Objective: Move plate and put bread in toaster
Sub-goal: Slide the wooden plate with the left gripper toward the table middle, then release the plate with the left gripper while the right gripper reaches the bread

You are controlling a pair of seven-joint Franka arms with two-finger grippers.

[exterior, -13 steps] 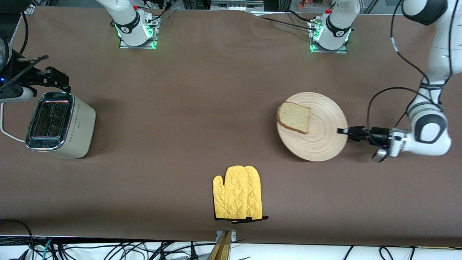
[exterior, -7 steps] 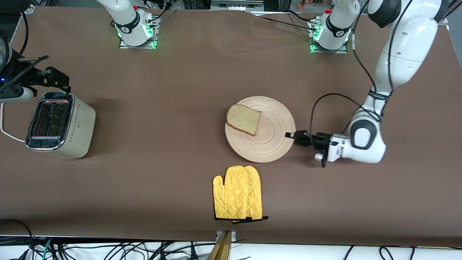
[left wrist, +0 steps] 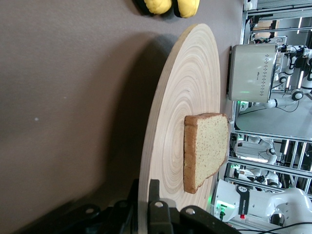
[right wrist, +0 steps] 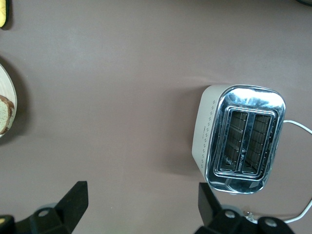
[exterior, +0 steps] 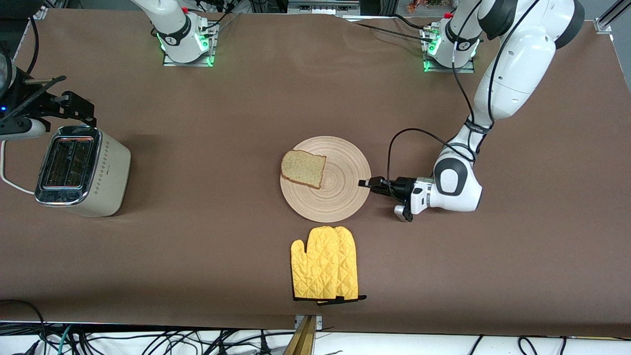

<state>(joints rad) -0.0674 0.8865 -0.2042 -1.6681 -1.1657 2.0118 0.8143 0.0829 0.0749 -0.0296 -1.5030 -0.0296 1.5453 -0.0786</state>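
Note:
The pale wooden plate (exterior: 340, 197) lies at the table's middle with the bread (exterior: 303, 168) on it, toward the toaster's end. My left gripper (exterior: 365, 183) is shut on the plate's rim at the left arm's end; in the left wrist view (left wrist: 145, 187) the jaws clamp the rim of the plate (left wrist: 185, 97), with the bread (left wrist: 207, 148) past them. The cream toaster (exterior: 81, 170) stands at the right arm's end, both slots empty. My right gripper (right wrist: 141, 204) is open and empty in the air, looking down on the toaster (right wrist: 241, 139).
A yellow oven mitt (exterior: 324, 270) lies nearer the front camera than the plate, close to its rim. The toaster's white cord (exterior: 9, 182) runs off the table's end. Bare brown table lies between plate and toaster.
My left gripper has slid the plate with the bread across the table from the left arm's end to the middle, toward the toaster. The right gripper has not moved.

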